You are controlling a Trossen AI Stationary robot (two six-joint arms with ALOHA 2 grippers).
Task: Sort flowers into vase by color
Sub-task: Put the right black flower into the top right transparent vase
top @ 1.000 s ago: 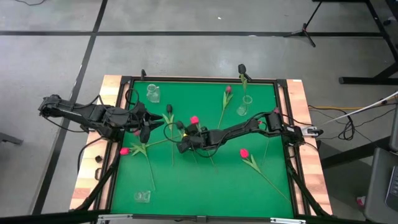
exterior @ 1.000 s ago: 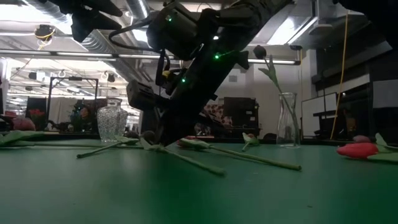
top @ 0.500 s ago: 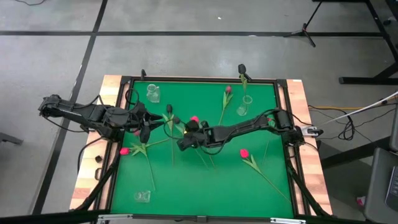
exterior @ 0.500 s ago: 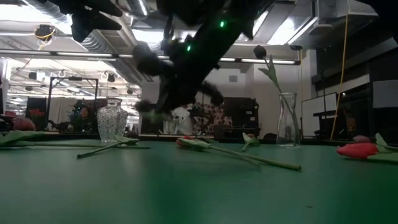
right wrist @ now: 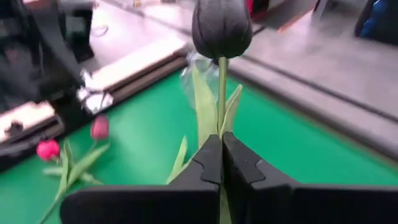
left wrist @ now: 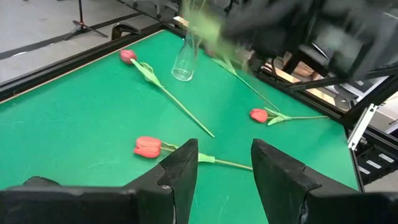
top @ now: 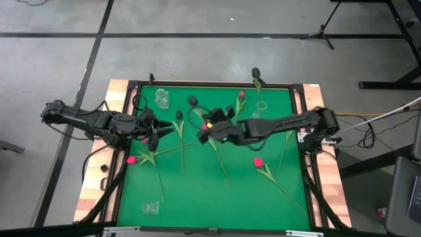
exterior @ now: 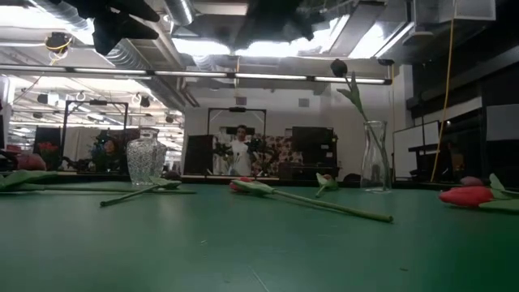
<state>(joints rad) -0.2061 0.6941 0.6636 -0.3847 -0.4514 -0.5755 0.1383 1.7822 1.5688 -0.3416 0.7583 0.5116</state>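
While the right gripper (top: 205, 129) hangs above the middle of the green table (top: 217, 191), its two fingers (right wrist: 208, 163) are pressed together on the thin stem of a black tulip (right wrist: 221, 28). This flower stands upright between the fingers, with the dark head above them and two green leaves beside the stem. From above, the head shows on the far left side of the gripper, lifted off the mat.

The left gripper (top: 152, 135) waits at the left edge of the table, its fingers (left wrist: 180, 168) spread halfway and holding nothing. A pink tulip (top: 131, 160) lies just near it on the mat, and another dark tulip (top: 178, 115) lies between the two grippers.

On the right half lie a red tulip (top: 258, 162) with its long stem toward the near right corner, and a maroon tulip (top: 241, 95) beside a tall glass vase (top: 261, 106) that holds one black tulip (exterior: 338, 68). A short cut-glass vase (top: 161, 99) stands at the far left, and a third glass vase (top: 151, 208) stands at the near left edge. The near middle of the mat is open, with only thin stems across it. A black frame (top: 217, 83) runs around the mat.
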